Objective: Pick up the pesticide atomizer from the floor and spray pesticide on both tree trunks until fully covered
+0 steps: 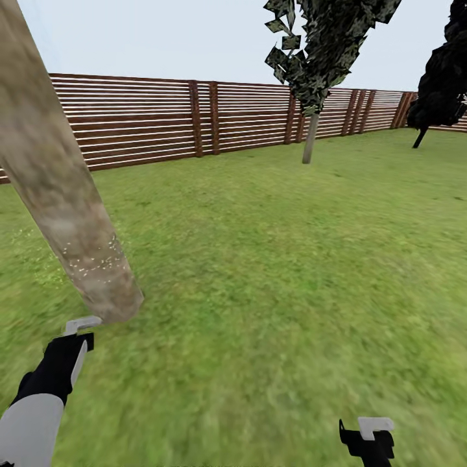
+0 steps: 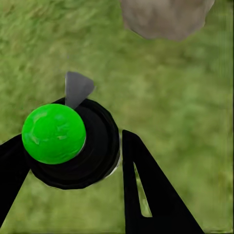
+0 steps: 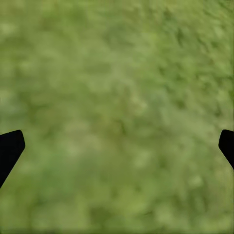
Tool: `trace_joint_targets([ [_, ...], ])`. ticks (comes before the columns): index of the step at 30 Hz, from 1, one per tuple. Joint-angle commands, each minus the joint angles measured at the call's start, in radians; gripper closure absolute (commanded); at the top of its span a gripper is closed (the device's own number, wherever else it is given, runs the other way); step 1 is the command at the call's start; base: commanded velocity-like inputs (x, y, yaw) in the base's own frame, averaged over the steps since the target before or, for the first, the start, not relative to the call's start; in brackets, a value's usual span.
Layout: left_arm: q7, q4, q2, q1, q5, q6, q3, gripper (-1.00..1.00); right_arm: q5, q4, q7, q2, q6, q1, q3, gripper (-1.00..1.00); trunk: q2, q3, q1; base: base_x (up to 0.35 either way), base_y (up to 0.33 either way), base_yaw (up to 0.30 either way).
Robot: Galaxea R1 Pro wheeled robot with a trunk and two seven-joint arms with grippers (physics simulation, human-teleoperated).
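At the far left your one thick tree trunk (image 1: 61,194) leans across the head view, white specks showing only in a band near its base, just beyond your left gripper (image 1: 79,332). In the left wrist view that gripper (image 2: 73,161) has its jaws clamped on the pesticide atomizer (image 2: 68,141), a black body with a green ball top and a grey nozzle pointing up the view toward the trunk's foot (image 2: 163,17) at the top. Your risk here is wasted spray: if you trigger with the nozzle turned away to grass, the trunk gets nothing, and the bare bark higher up will likely stay uncovered unless you raise and turn the wrist. Driving closer could also knock the arm into the trunk.

Further right stand the slatted fence (image 1: 149,120), one thin-trunked leafy tree (image 1: 311,78) and one dark tree (image 1: 444,78) at the edge. Your right gripper (image 1: 370,438) hangs low over grass; the right wrist view shows its jaws wide apart and holding nothing (image 3: 117,146).

Count: one sprayed trunk, one atomizer, two grippers, two thin trees.
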Motion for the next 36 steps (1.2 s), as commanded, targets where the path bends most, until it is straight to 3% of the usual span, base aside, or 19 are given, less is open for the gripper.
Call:
trace_joint_targets([
  [1, -0.037, 0.011, -0.002, 0.008, -0.011, -0.019, -0.003, 1.00, 0.011, 0.002, -0.005, 0.000, -0.003, -0.001, -0.005, -1.00, 0.000, -0.001, 0.000, -0.001, -0.001, 0.002],
  [2, -0.093, 0.018, -0.002, 0.020, -0.013, -0.066, -0.009, 1.00, 0.011, 0.002, -0.005, 0.000, -0.003, -0.001, -0.005, -1.00, 0.000, -0.001, 0.000, -0.001, 0.000, 0.001],
  [4, -0.270, 0.024, 0.006, 0.050, -0.018, -0.186, -0.023, 1.00, 0.011, 0.002, -0.004, 0.000, -0.003, -0.001, -0.005, -1.00, 0.000, -0.001, 0.000, 0.000, 0.000, 0.000],
  [6, -0.442, 0.020, 0.011, 0.092, -0.025, -0.254, -0.028, 1.00, 0.012, 0.003, -0.001, 0.000, -0.002, -0.001, -0.005, -1.00, 0.000, -0.001, 0.000, 0.000, 0.000, 0.000],
  [9, -0.640, 0.029, 0.012, 0.129, -0.084, -0.383, -0.071, 1.00, 0.047, 0.001, 0.057, 0.001, -0.002, -0.001, 0.007, -1.00, 0.000, -0.001, 0.000, 0.000, 0.000, 0.000],
  [12, -0.822, 0.078, 0.021, 0.129, -0.210, -0.481, -0.139, 1.00, 0.146, -0.031, 0.280, 0.001, -0.002, -0.001, 0.067, -1.00, 0.000, -0.001, 0.000, 0.000, 0.000, 0.000],
  [13, -0.876, 0.096, 0.023, 0.128, -0.274, -0.492, -0.155, 1.00, 0.163, -0.080, 0.389, 0.000, -0.001, -0.001, 0.076, -1.00, 0.000, -0.001, 0.000, 0.000, 0.000, 0.000],
  [15, -0.956, 0.122, 0.023, 0.128, -0.425, -0.501, -0.225, 1.00, 0.177, -0.218, 0.671, 0.001, 0.000, -0.002, 0.086, -1.00, 0.000, -0.001, 0.000, 0.000, 0.000, 0.000],
  [16, -0.975, 0.136, 0.023, 0.128, -0.461, -0.503, -0.253, 1.00, 0.180, -0.263, 0.779, 0.001, 0.002, -0.006, 0.088, -1.00, 0.000, -0.001, 0.000, 0.000, 0.000, 0.000],
  [18, -1.010, 0.159, 0.023, 0.128, -0.493, -0.504, -0.331, 1.00, 0.182, -0.346, 0.916, 0.001, 0.026, -0.020, 0.090, -1.00, 0.000, -0.001, 0.000, 0.000, 0.000, 0.000],
  [20, -1.024, 0.166, 0.017, 0.128, -0.500, -0.503, -0.412, 1.00, 0.182, -0.377, 0.949, 0.001, 0.040, -0.024, 0.097, -1.00, 0.000, -0.001, 0.000, 0.000, 0.000, 0.000],
  [24, -1.025, 0.167, -0.009, 0.130, -0.504, -0.499, -0.434, 1.00, 0.180, -0.396, 0.954, 0.004, 0.046, -0.025, 0.282, -1.00, 0.000, -0.001, 0.000, 0.000, 0.000, 0.000],
  [26, -1.025, 0.165, -0.016, 0.127, -0.503, -0.496, -0.436, 1.00, 0.180, -0.398, 0.954, 0.037, 0.047, -0.025, 0.328, -1.00, 0.000, -0.001, 0.000, 0.000, 0.000, 0.000],
  [27, -1.024, 0.165, -0.019, 0.125, -0.503, -0.496, -0.436, 1.00, 0.181, -0.401, 0.954, 0.061, 0.047, -0.026, 0.336, 1.00, 0.000, -0.001, 0.000, 0.000, 0.000, 0.000],
  [28, -1.024, 0.165, -0.025, 0.123, -0.503, -0.496, -0.436, 1.00, 0.182, -0.416, 0.954, 0.084, 0.053, -0.027, 0.341, 1.00, 0.000, -0.001, 0.000, 0.000, 0.000, 0.000],
  [30, -1.022, 0.160, -0.049, 0.118, -0.504, -0.495, -0.510, 1.00, 0.182, -0.518, 1.010, 0.168, 0.155, -0.033, 0.350, 1.00, 0.000, -0.001, 0.000, 0.000, 0.000, 0.000],
  [31, -1.021, 0.160, -0.069, 0.118, -0.504, -0.496, -0.542, 1.00, 0.180, -0.569, 1.054, 0.193, 0.168, -0.033, 0.427, 1.00, 0.000, -0.001, 0.000, 0.000, 0.000, 0.000],
  [33, -1.021, 0.164, -0.085, 0.120, -0.503, -0.498, -0.576, 1.00, 0.179, -0.578, 1.060, 0.212, 0.170, -0.033, 0.475, 1.00, 0.000, -0.001, 0.000, 0.000, 0.000, 0.000],
  [36, -1.020, 0.167, -0.110, 0.121, -0.502, -0.501, -0.646, 1.00, 0.179, -0.582, 1.061, 0.245, 0.170, -0.033, 0.488, 1.00, 0.000, -0.001, 0.000, 0.000, 0.000, 0.000],
])
